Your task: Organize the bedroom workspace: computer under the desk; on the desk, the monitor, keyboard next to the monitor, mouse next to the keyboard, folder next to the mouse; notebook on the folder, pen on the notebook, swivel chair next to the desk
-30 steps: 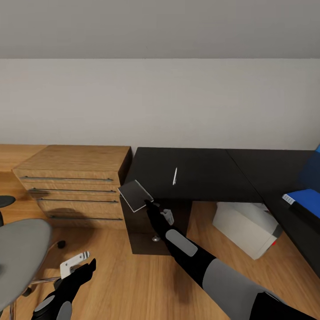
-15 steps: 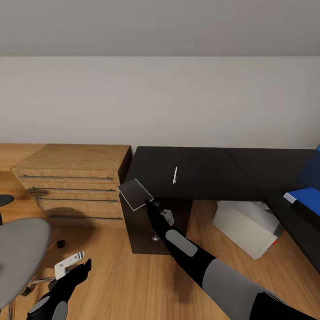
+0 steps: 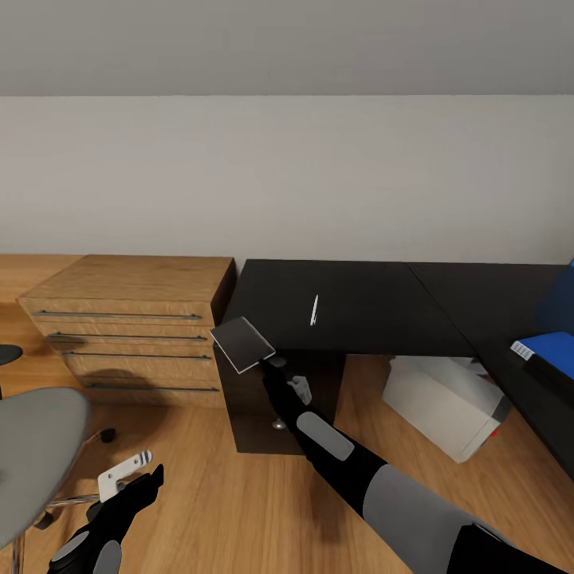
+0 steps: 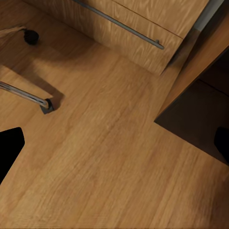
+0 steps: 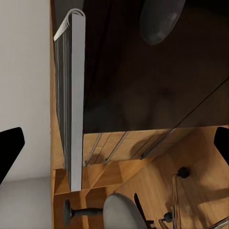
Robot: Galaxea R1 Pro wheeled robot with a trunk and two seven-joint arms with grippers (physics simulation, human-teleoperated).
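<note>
One notebook (image 3: pixel 242 345) between open right fingers (image 3: pixel 267 363) at tabletop (image 3: pixel 351 311) left corner | carry level to folder (image 3: pixel 548 351) | left fingers (image 3: pixel 127 472) open, empty

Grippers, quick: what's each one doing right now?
Left gripper: jaws open, holding nothing, above the floor.
Right gripper: jaws open around the notebook at the desk edge.

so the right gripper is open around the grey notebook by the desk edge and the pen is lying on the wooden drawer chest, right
Not quite. The right gripper is open around the notebook by the desk edge, but the pen lies on the black desk top, not the drawer chest. The head view shows it.
</note>
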